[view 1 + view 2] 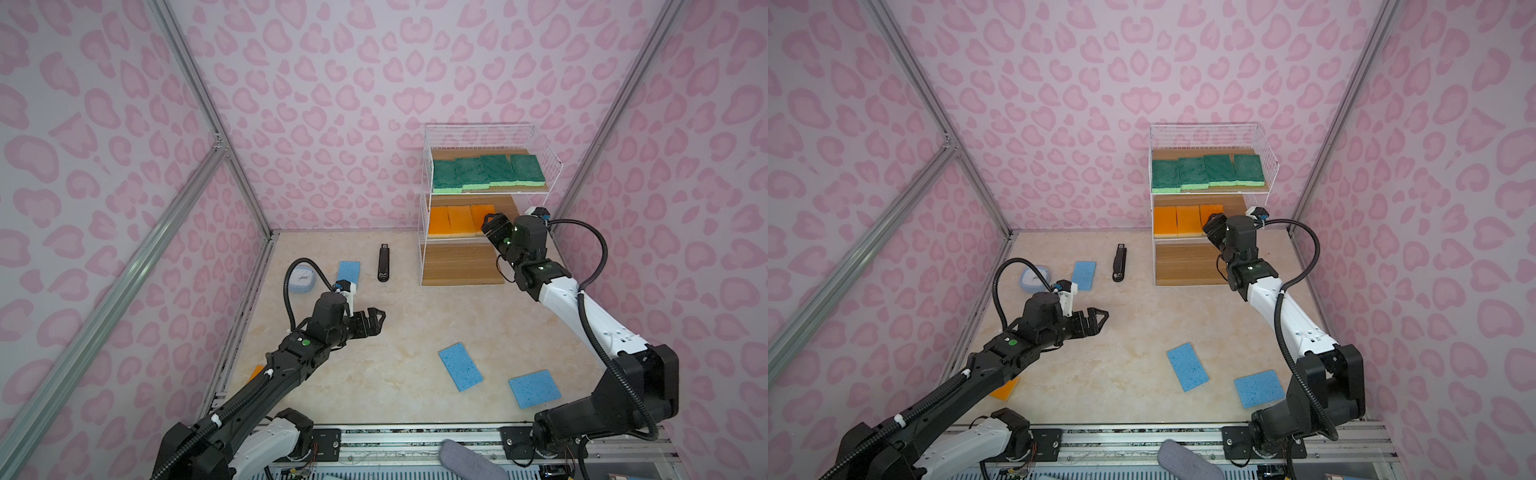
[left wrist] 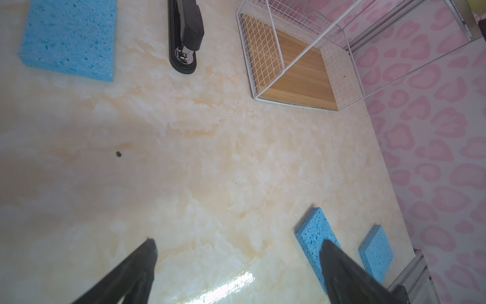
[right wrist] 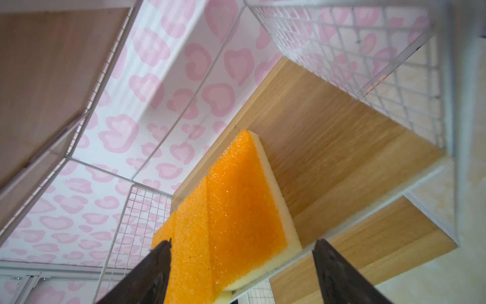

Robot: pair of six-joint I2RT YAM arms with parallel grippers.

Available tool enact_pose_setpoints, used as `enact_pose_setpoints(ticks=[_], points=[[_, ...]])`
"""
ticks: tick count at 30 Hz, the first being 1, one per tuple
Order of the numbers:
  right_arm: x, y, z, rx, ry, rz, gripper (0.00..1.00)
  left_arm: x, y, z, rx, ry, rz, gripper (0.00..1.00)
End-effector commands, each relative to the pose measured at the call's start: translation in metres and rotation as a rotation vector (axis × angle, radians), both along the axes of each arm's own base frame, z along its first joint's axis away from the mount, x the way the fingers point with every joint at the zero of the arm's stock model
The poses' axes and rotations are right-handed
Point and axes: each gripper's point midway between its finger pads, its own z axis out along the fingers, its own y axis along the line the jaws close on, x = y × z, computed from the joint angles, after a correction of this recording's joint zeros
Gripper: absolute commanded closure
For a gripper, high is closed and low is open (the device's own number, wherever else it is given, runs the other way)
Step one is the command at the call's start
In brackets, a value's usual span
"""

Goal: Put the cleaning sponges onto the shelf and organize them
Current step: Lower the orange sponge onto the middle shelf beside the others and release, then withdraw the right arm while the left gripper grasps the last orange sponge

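Right now the shelf (image 1: 461,262) stands against the back wall with seven sponges on it. Four green sponges (image 1: 488,172) sit in a row on its top board, their edges slightly overlapping. Three orange sponges (image 1: 451,220) lie side by side on its middle board, taking up the left part, with bare wood to their right.

The right end effector (image 1: 490,226) is at the front edge of the shelf's middle board, by the rightmost orange sponge (image 3: 244,189). In the right wrist view its fingers (image 3: 157,268) stand apart on either side of that sponge's near end, clamped on nothing. The sponge lies flat on the board, orange side up.

The left end effector (image 1: 374,318) hangs above the worktop (image 1: 415,316), well to the left of the shelf. Its jaws are wide apart and empty.

Four sponges lie on the worktop, off the shelf. A single blue sponge (image 1: 348,272) lies left of the shelf, past a black stapler (image 1: 384,264), with a small blue clock (image 1: 302,280) beyond it. Two more blue sponges (image 1: 460,366) lie well in front of the shelf, near each other but apart. A loose orange sponge (image 1: 1005,388) is far to the shelf's left, partly hidden under the left arm.
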Motion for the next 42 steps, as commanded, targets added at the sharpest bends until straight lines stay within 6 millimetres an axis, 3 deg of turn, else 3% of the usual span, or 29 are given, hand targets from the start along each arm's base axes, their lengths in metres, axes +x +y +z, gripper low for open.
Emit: enact_pose_setpoints(ticks=[1, 6, 10, 12, 15, 23, 30, 38, 42], points=[[-0.008, 0.002, -0.002, -0.042, 0.031, 0.063, 0.14, 0.006, 0.025, -0.005, 0.122, 0.042, 0.109, 0.03], [-0.022, -0.004, 0.007, -0.092, 0.030, 0.098, 0.12, 0.017, 0.064, -0.002, 0.207, 0.096, 0.327, 0.03], [-0.035, -0.009, 0.009, -0.119, 0.035, 0.132, 0.11, 0.022, 0.094, -0.002, 0.147, 0.150, 0.488, 0.02], [-0.043, -0.012, 0.010, -0.124, 0.029, 0.145, 0.11, 0.019, 0.121, -0.007, 0.118, 0.190, 0.626, 0.02], [-0.056, -0.013, 0.010, -0.120, 0.012, 0.168, 0.11, 0.002, 0.171, -0.019, 0.133, 0.292, 0.899, 0.02], [-0.082, -0.007, -0.004, -0.081, -0.001, 0.237, 0.12, -0.040, 0.243, -0.050, 0.199, 0.503, 1.267, 0.02], [-0.091, -0.001, -0.023, -0.073, 0.025, 0.275, 0.13, -0.073, 0.279, -0.074, 0.091, 0.507, 1.481, 0.03], [-0.089, 0.004, -0.038, -0.045, 0.048, 0.295, 0.13, -0.104, 0.288, -0.104, 0.081, 0.619, 1.615, 0.03], [-0.088, 0.005, -0.045, -0.046, 0.065, 0.302, 0.13, -0.114, 0.296, -0.108, 0.105, 0.604, 1.660, 0.03]])
